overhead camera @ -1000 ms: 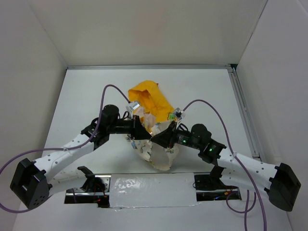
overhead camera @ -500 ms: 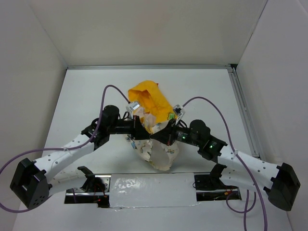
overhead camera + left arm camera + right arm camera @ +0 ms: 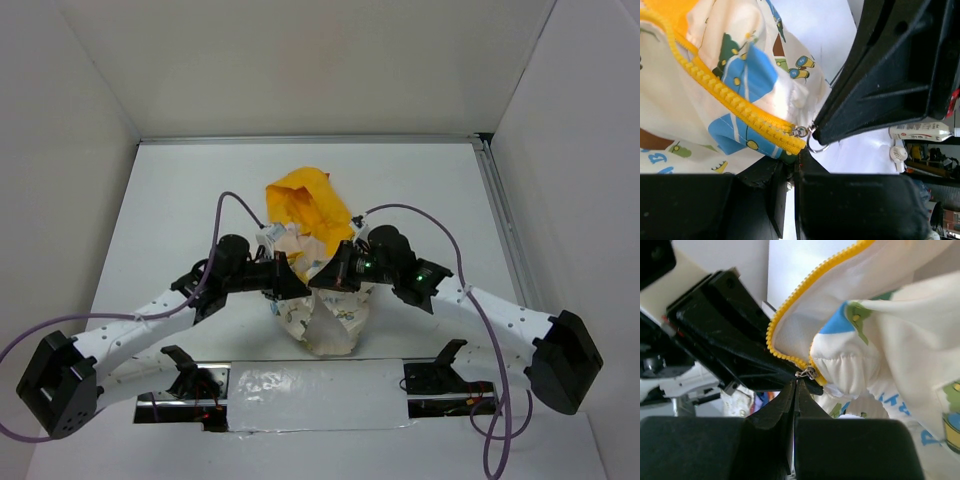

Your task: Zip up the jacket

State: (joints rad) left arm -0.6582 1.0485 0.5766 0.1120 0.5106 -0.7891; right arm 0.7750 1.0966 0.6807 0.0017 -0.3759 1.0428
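The jacket (image 3: 325, 318) is bunched at the table's middle, cream printed body near, yellow-orange hood (image 3: 300, 203) far. My left gripper (image 3: 297, 286) is shut on the jacket's bottom edge right at the end of the yellow zipper (image 3: 742, 109); its jaws (image 3: 794, 162) pinch fabric under that end. My right gripper (image 3: 328, 277) meets it from the right and is shut (image 3: 796, 385) on the pull of the silver zipper slider (image 3: 807, 373). The slider (image 3: 801, 131) sits at the zipper's bottom end, its ring running into the right gripper's black finger (image 3: 880, 75).
A silver taped strip (image 3: 315, 392) runs along the near edge between the arm bases. White walls enclose the table on three sides. Purple cables (image 3: 420, 215) loop over both arms. The left gripper's black body (image 3: 725, 335) fills the left of the right wrist view.
The right arm has swung in and back toward the centre. The left gripper has dropped slightly nearer. Both grippers are now closed together on the jacket, which has shifted a little.
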